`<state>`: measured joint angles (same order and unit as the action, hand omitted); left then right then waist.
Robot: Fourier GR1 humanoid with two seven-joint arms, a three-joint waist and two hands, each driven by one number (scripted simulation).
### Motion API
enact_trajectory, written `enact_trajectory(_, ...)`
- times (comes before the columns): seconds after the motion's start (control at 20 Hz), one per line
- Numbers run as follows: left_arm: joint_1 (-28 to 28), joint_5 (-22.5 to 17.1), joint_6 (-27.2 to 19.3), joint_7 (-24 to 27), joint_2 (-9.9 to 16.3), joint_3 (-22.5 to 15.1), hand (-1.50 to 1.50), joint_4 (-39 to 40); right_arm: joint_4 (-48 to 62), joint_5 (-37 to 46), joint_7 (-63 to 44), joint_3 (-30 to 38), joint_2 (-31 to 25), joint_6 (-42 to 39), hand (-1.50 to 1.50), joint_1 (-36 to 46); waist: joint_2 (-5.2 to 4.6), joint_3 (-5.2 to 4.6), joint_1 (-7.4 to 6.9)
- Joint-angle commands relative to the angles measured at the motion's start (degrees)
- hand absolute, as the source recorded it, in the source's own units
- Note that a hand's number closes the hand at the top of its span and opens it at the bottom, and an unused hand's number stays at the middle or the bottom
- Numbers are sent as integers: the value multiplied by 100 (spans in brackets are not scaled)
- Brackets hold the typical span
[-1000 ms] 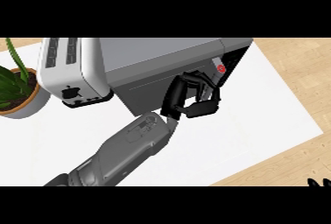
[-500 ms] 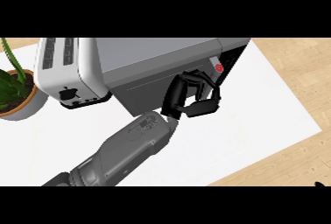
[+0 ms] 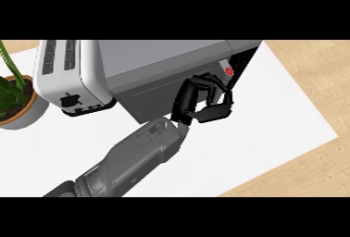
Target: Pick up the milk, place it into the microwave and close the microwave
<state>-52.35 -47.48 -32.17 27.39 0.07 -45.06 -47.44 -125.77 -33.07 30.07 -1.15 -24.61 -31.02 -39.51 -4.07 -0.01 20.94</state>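
milk (image 3: 228, 71) | not seen behind the shut microwave (image 3: 164, 60) door, placing judged done | left hand (image 3: 205, 99) curled, nothing gripped, set at the door (image 3: 153, 99) | door closing judged done | right hand unseen

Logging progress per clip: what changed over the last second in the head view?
Almost nothing. The black left hand stays curled at the grey microwave's front beside the red mark on it; the right hand's fingertips left the lower right corner. White toaster and potted plant unchanged.

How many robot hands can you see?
1. The left hand is at the microwave door, fingers curled. The right hand is out of view.
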Motion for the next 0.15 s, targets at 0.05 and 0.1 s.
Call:
enact_trajectory(0.05, -495, -126, 137, -72, -7, 122, 150, 472, -120, -123, -42, 29, -108, -100, -150, -75, -91, 1, 88)
enact_trajectory(0.1, -471, -169, 141, -43, -7, 142, 150, 484, -100, -165, -28, 42, -115, -132, -150, -118, -87, 6, 103)
